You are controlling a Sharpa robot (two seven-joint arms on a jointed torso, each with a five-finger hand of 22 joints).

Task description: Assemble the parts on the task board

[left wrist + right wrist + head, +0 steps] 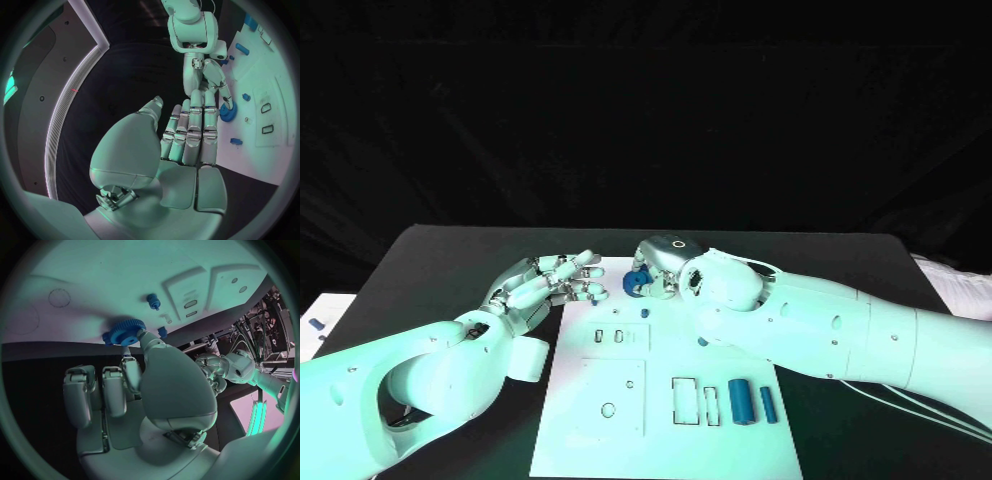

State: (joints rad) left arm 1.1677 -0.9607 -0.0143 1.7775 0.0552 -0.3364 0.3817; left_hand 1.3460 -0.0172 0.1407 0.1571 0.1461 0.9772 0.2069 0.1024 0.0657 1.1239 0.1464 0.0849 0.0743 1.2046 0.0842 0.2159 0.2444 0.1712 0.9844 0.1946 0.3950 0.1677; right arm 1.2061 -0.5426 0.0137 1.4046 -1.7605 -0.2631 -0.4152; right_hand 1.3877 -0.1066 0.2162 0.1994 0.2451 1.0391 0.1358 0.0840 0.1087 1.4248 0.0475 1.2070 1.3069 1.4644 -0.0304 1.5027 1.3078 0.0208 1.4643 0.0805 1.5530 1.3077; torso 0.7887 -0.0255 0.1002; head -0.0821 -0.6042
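Note:
The white task board (625,405) lies in the middle of the table. My right hand (672,263) hovers over its far edge and pinches a blue gear (636,282) at its fingertips; the gear (124,333) sits just above the board (94,285). My left hand (553,285) is beside it at the board's far left corner, fingers straight and apart, holding nothing. The left wrist view shows the gear (226,112) just past the left hand's fingertips (210,100). Two blue cylinders (740,400) lie side by side on the board's near right. A small blue peg (645,312) stands near the far edge.
Several rectangular slots (684,399) and round holes (607,409) are cut in the board. More small blue pieces (236,141) sit on the board near the hands. Black table (459,260) surrounds the board on all sides.

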